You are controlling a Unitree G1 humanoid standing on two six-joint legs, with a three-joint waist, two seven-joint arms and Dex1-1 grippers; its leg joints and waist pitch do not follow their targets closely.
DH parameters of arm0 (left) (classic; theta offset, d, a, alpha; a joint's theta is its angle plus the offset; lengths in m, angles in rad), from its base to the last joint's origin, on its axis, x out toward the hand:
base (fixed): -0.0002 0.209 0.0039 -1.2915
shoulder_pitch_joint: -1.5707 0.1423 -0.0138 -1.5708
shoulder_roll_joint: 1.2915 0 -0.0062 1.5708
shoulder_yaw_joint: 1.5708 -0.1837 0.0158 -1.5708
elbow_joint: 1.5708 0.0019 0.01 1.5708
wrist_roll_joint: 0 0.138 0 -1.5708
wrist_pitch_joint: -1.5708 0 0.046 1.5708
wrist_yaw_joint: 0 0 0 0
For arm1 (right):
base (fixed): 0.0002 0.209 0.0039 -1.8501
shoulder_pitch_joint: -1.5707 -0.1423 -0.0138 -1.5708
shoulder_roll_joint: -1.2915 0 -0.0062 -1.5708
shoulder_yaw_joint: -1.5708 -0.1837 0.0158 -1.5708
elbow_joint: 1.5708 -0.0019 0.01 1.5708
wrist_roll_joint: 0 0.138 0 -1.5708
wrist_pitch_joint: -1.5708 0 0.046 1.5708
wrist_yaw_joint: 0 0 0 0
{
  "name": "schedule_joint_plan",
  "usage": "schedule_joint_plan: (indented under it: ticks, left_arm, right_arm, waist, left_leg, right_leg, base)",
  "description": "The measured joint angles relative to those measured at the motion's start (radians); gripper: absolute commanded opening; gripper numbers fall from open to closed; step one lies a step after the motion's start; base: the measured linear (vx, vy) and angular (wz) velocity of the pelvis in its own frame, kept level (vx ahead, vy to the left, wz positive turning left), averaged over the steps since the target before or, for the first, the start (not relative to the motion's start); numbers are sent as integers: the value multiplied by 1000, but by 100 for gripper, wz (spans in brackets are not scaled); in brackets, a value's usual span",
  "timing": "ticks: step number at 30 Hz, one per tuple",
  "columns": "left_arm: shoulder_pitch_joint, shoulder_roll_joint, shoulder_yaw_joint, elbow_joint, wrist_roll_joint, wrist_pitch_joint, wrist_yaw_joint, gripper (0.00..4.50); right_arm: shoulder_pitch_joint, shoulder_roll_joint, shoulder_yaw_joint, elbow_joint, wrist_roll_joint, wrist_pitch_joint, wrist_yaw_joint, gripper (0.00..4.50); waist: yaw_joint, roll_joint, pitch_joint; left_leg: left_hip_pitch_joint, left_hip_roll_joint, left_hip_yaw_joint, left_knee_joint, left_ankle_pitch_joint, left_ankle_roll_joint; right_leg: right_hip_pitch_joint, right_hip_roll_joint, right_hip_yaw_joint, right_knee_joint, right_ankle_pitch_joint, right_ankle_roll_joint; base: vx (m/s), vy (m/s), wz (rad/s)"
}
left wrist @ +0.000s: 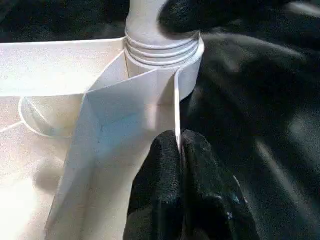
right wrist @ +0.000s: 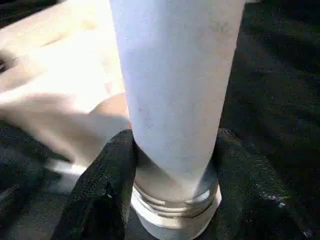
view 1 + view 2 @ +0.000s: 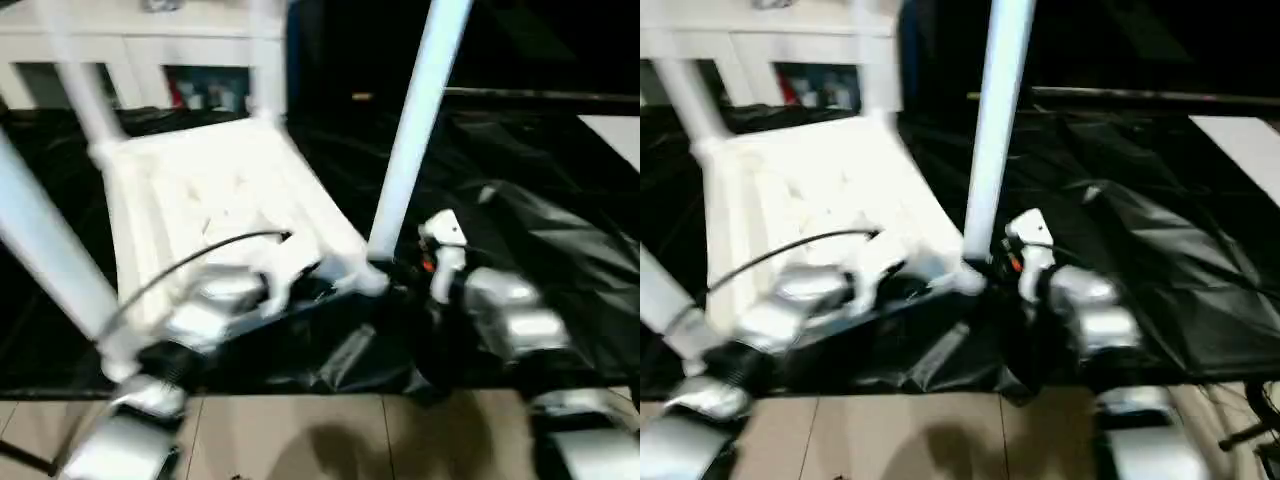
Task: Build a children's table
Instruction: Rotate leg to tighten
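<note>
My left gripper [image 1: 180,150] pinched a thin rib of the upturned tabletop [image 3: 200,190] on the black sheet [image 3: 560,250]; my right gripper [image 2: 172,165] clasped the leg [image 3: 415,125] at its socket. Light, stiff, slick plastic, I judged.

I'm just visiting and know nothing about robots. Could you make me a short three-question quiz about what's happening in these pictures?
1. True or false: the tabletop lies upside down on the black sheet.
2. What does the right claw close around?
A. a cable
B. the base of a leg, just above its threads
C. a cabinet door
3. Fill in the word: the left claw pinches a thin white ____ of the tabletop beside the corner socket.

Key
1. True: its ribbed underside faces up and legs rise from its corners.
2. B: a black finger sits on each side of the leg.
3. Rib.
</note>
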Motion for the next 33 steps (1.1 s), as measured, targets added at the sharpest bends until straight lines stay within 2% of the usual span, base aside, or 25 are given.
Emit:
schedule_joint_plan:
  ticks: [5,8,9,10,13,14,18,20,26,29,32,33]
  left_arm:
    - [-28,-55,2,35,25,20,106,0]
    - [-30,-59,0,40,36,12,109,0]
    - [-30,-59,-1,40,37,9,106,0]
    - [-30,-58,-3,40,38,5,103,0]
    - [-29,-48,-5,40,37,-11,88,0]
    - [-27,-40,-6,39,33,-19,74,0]
    - [-17,-10,-6,29,26,-42,27,0]
    - [9,32,-6,-3,7,-64,-58,0]
    - [63,114,-17,-78,-35,-102,-235,0]
    - [80,141,-20,-101,-45,-107,-279,0]
    - [93,153,-18,-119,-51,-106,-299,0]
    - [97,158,-18,-124,-55,-105,-304,0]
  right_arm:
    - [-16,81,-27,9,-20,-3,-218,199]
    - [-14,92,-27,9,-36,-21,-239,199]
    - [-11,92,-28,5,-36,-26,-236,255]
    - [-6,92,-29,4,-35,-33,-231,269]
    - [-3,89,-36,3,-9,-42,-187,275]
    - [-2,79,-36,3,-2,-40,-157,304]
    - [-1,34,-10,-3,1,-36,-40,331]
    - [-1,-43,37,-10,-3,-38,109,331]
    - [-1,-124,97,-42,-6,-32,348,331]
    - [-1,-147,120,-46,1,-25,428,331]
    - [-1,-159,127,-46,1,-22,462,295]
    - [-1,-159,128,-46,1,-23,464,295]
  waist:
    - [-7,0,0]
    - [-7,0,0]
    - [-7,0,0]
    - [-6,0,0]
    - [-6,0,0]
    - [-6,1,0]
    - [-5,1,0]
    - [0,1,0]
    - [16,1,0]
    - [23,1,1]
    - [22,1,1]
    - [22,1,1]
  left_leg:
    - [0,0,-1,0,0,0]
    - [-1,0,-1,-1,0,0]
    - [-1,0,-1,-1,0,0]
    - [-1,0,-1,-1,0,0]
    - [-2,0,-2,-2,0,0]
    - [-2,0,-2,-3,0,0]
    - [-3,0,-3,-5,0,0]
    - [-3,0,-3,-5,0,0]
    - [-5,1,-1,-4,0,0]
    - [-6,1,0,-1,0,0]
    - [-5,1,1,0,0,0]
    - [-5,1,1,-1,0,0]
  right_leg:
    - [0,0,0,0,1,0]
    - [0,1,0,0,3,-3]
    - [0,1,-1,-1,4,-4]
    - [0,1,-1,-1,4,-4]
    - [-1,1,-1,-1,4,-5]
    - [-1,1,-2,-1,4,-5]
    - [-3,1,-2,-1,4,-5]
    - [-4,1,-3,-1,4,-5]
    - [-4,1,-3,-2,3,-5]
    - [-4,0,-2,-2,3,-5]
    - [-4,0,-1,-2,3,-5]
    - [-4,0,-1,-2,3,-5]
  base:
    - [0,0,0]
    - [0,0,0]
    - [0,0,0]
    - [0,0,0]
    - [0,0,0]
    - [0,0,0]
    - [0,0,0]
    - [0,0,0]
    - [0,0,0]
    - [0,0,0]
    - [0,0,0]
    - [0,0,0]
